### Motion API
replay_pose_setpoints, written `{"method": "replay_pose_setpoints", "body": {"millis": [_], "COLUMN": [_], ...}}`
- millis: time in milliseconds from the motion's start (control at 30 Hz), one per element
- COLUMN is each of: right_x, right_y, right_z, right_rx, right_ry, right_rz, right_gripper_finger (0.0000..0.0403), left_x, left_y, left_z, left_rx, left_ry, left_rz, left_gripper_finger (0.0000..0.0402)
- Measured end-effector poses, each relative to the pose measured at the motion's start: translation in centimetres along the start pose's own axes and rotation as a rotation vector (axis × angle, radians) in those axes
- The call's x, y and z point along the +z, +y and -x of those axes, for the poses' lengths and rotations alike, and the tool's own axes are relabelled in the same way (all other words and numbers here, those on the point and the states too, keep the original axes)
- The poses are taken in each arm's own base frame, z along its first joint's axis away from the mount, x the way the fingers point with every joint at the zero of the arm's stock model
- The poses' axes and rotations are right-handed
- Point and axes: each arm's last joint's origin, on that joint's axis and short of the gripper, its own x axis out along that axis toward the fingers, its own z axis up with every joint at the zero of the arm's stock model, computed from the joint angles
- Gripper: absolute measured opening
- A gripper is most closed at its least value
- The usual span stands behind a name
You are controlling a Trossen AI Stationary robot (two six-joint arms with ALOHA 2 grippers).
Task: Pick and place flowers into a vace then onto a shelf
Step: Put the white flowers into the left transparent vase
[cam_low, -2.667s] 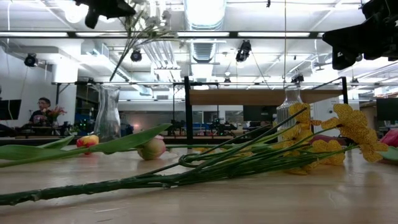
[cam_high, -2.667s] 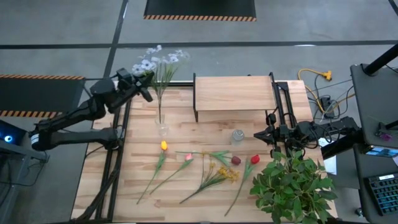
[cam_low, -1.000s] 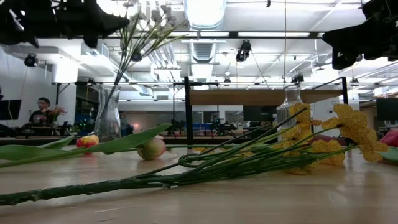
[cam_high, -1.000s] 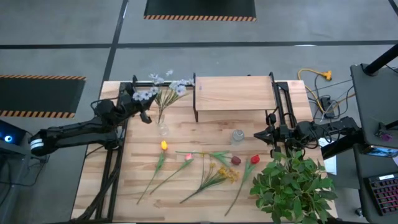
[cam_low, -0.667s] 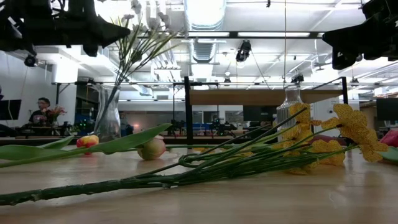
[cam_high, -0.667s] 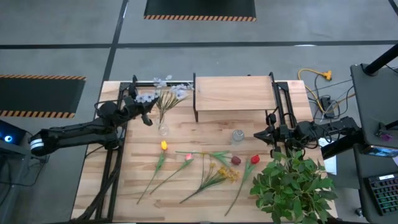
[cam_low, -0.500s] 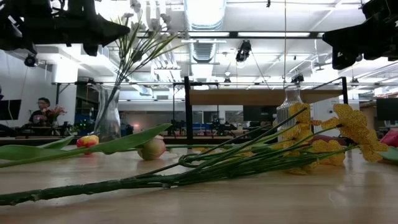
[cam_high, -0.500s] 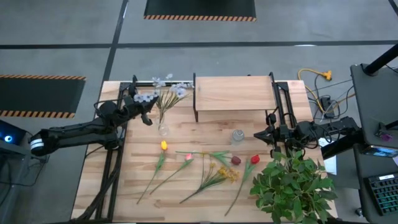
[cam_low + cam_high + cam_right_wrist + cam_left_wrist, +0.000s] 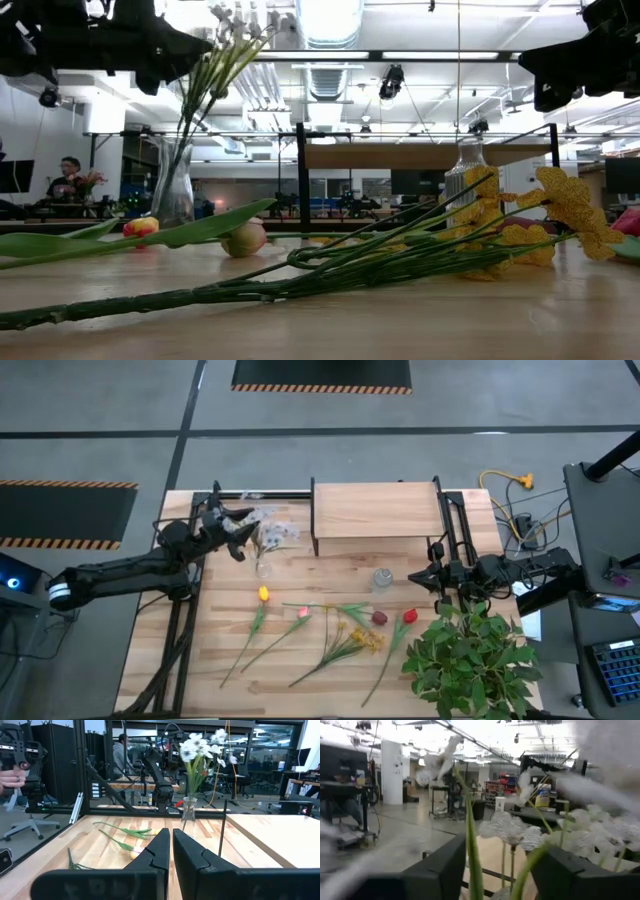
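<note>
From my overhead camera, the left hand (image 9: 240, 530) sits in the upper left of the frame, its fingers parted beside the pale blue-white sprigs (image 9: 270, 532). Those sprigs stand in the clear vase (image 9: 262, 568), left of the shelf (image 9: 375, 510). The shelf occupies the upper middle of the frame. A second glass vase (image 9: 382, 579) stands just below it on the bench (image 9: 200, 660). The loose flowers (image 9: 335, 630) lie across the lower middle of the bench: yellow, pink, red and dark red heads. The leafy plant (image 9: 468, 660) fills the lower right. The right hand (image 9: 423, 577) waits at centre right, pressed together and holding nothing.

From bench level, I see the left hand (image 9: 180, 45) dark in the upper left, just beside the sprigs (image 9: 225, 40), whose stems run down into the vase (image 9: 172, 185). Green stems and yellow blossoms (image 9: 560, 215) cross the foreground. A person (image 9: 68, 180) sits at the far left.

Through the left wrist camera, the fingers (image 9: 440, 870) stand apart, with sprig stems (image 9: 471, 850) and white blossoms (image 9: 507, 827) between them. I cannot tell whether they touch.

Through the right wrist camera, the fingers (image 9: 160, 852) are closed at the bottom centre. The vase (image 9: 188, 815) with sprigs stands at upper middle, and a person's hand (image 9: 10, 777) shows at the far left.
</note>
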Motion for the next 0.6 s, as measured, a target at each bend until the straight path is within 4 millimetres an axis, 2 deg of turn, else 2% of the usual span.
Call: {"method": "replay_pose_setpoints", "body": {"millis": [267, 600], "right_x": [0.0, 0.0], "right_y": [0.0, 0.0], "right_z": [0.0, 0.0], "right_rx": [0.0, 0.0], "right_ry": [0.0, 0.001], "right_rz": [-0.001, 0.0], "right_gripper_finger": [0.0013, 0.0013], "left_x": [2.8, 8.7], "left_y": [-0.3, -0.7], "left_z": [-0.7, -0.4], "left_rx": [-0.015, 0.016], "left_ry": [0.094, 0.396], "left_rz": [0.032, 0.059], "left_gripper_finger": [0.0238, 0.0256]}}
